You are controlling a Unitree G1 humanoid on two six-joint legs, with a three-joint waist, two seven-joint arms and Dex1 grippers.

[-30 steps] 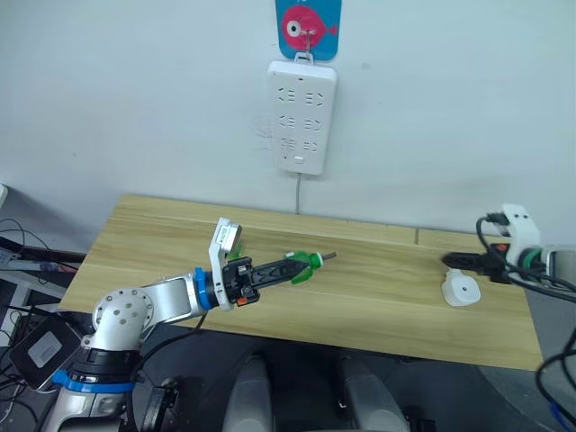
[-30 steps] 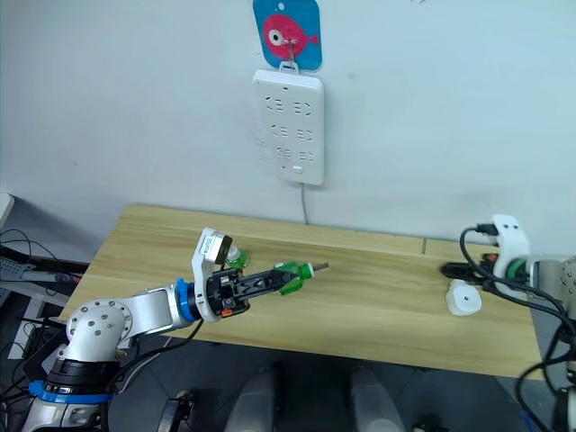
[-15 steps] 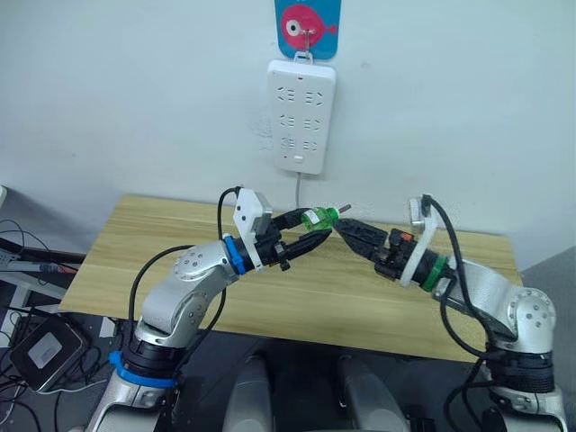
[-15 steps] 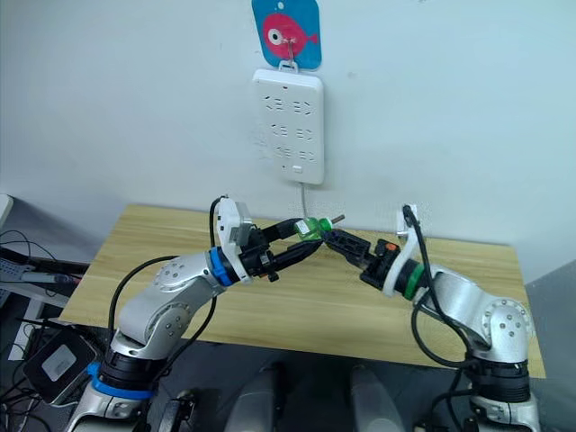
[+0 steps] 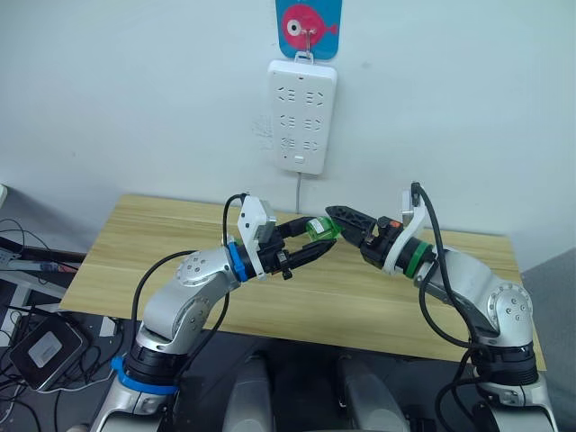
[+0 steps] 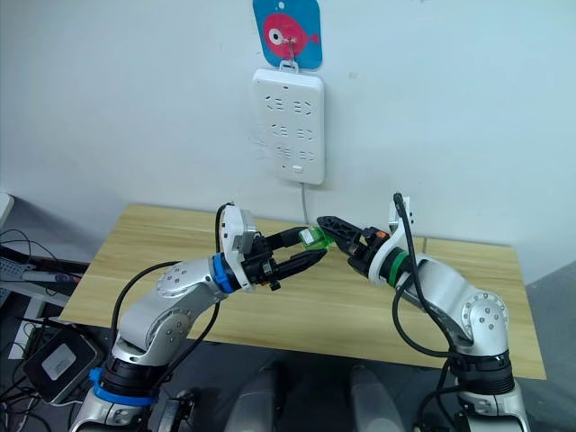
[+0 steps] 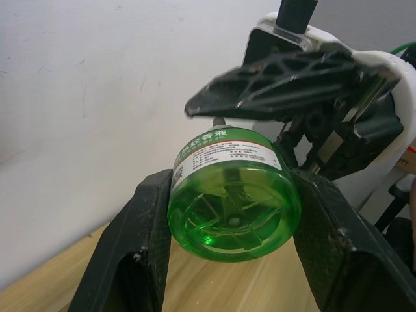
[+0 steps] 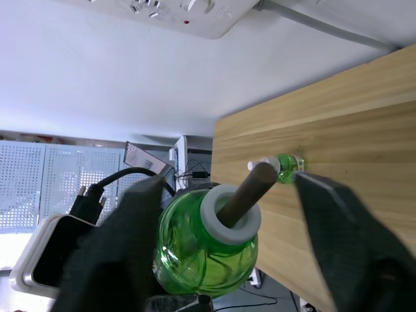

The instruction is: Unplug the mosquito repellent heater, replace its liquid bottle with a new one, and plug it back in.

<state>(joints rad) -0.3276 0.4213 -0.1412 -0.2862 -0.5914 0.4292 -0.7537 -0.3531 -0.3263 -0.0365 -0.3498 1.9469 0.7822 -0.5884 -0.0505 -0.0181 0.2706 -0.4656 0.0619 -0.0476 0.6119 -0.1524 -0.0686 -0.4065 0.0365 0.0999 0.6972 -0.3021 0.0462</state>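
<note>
My left gripper [image 5: 317, 234] is shut on a green liquid bottle [image 5: 317, 228], held sideways above the middle of the table with its wick end toward my right arm. In the left wrist view the bottle's base [image 7: 229, 211] sits between both fingers. My right gripper [image 5: 336, 220] is open, its fingers standing on either side of the bottle's white neck and brown wick [image 8: 250, 188] and closing. A second small green bottle [image 8: 286, 162] lies on the table. The mosquito repellent heater is hidden.
A long white power strip [image 5: 301, 115] hangs on the wall under a blue fish hook [image 5: 308, 27], its cord running down behind the wooden table [image 5: 135, 243]. Cables and a dark device [image 5: 40, 351] lie on the floor at the left.
The right arm has risen from the table and met the left one above its middle. In the last half second the right gripper has slid forward so its open fingers flank the bottle's wick end.
</note>
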